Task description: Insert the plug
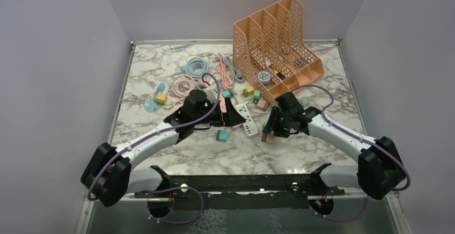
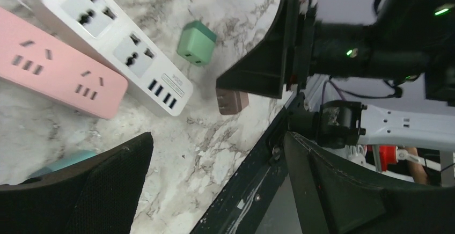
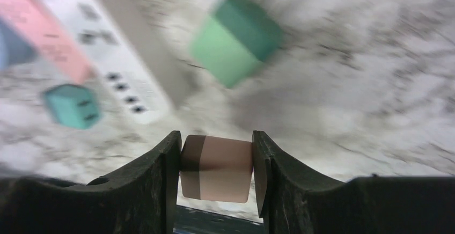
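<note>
Near table (image 1: 300, 151) front-centre, your R gripper (image 3: 215, 143) was clamped on pink plug (image 3: 216, 172), plug just above the table, near white power strip (image 2: 115, 46), not in it. L gripper (image 2: 217, 140) gaped wide, empty. Grasp looked done; lift under way; align, insertion left.

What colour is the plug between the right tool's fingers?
The plug is dusty pink, clearest in right wrist view.

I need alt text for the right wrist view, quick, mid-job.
A pink-brown plug sits pinched between the right arm's dark fingers, low in the frame. Beyond it, blurred, lie a green cube charger, a teal cube charger and a white power strip on the marble table.
</note>
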`<action>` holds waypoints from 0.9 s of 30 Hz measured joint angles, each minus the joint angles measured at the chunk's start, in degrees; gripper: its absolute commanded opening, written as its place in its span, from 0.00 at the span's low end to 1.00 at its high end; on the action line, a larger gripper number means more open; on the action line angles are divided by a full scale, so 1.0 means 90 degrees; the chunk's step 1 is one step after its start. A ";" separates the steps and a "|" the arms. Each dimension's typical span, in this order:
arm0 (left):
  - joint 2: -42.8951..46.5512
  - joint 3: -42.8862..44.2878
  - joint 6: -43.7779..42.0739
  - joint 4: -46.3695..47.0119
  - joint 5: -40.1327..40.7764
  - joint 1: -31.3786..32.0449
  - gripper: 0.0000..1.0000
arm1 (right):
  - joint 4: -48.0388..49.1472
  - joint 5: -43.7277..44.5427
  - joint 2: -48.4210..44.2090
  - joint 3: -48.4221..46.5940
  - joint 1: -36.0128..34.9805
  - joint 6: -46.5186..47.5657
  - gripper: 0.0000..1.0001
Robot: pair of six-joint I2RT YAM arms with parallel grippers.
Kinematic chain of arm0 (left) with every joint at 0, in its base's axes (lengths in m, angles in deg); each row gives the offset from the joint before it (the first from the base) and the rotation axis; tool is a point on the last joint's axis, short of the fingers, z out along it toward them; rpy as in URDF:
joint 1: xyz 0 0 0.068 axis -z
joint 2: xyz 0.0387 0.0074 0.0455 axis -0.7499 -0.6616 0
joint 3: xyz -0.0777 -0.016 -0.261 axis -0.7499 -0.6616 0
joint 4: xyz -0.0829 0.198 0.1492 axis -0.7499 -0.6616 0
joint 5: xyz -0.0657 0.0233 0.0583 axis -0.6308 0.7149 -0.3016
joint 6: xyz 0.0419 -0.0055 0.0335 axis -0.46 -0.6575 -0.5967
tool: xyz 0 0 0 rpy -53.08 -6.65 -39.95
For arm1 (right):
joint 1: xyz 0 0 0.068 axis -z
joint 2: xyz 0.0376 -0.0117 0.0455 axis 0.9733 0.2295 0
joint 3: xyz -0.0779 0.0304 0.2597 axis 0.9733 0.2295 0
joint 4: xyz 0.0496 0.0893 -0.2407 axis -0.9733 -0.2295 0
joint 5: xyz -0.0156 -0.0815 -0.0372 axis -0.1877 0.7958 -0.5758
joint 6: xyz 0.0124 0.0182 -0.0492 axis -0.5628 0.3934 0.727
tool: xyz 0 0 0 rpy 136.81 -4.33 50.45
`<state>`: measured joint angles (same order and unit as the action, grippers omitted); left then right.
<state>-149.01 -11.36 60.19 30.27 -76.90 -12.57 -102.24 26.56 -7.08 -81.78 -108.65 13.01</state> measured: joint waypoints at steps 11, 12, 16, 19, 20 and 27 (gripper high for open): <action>-0.1059 0.0204 0.0316 0.0697 0.0187 0.0925 0.66 | 0.1705 -0.1020 0.0107 -0.1059 -0.0272 -0.0656 0.34; -0.1056 0.0204 0.0335 0.0767 0.0231 0.0925 0.61 | 0.1792 -0.1086 0.0107 -0.1073 -0.0282 -0.0704 0.34; -0.1052 0.0202 0.0461 0.0981 0.0510 0.0923 0.54 | 0.2004 -0.1309 0.0107 -0.1078 -0.0282 -0.0792 0.34; -0.0986 0.0148 0.0605 0.1132 0.0787 0.0923 0.44 | 0.2040 -0.1399 0.0107 -0.1078 -0.0282 -0.0794 0.34; -0.0942 0.0117 0.0627 0.1166 0.0857 0.0925 0.38 | 0.2052 -0.1423 0.0107 -0.1078 -0.0282 -0.0794 0.34; -0.0704 0.0007 0.0760 0.1290 0.1195 0.0928 0.01 | 0.2191 -0.1513 0.0104 -0.1078 -0.0279 -0.0814 0.51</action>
<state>-155.35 -11.29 67.03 41.87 -66.15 -4.22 -82.53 12.94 -6.14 -91.48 -111.17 5.68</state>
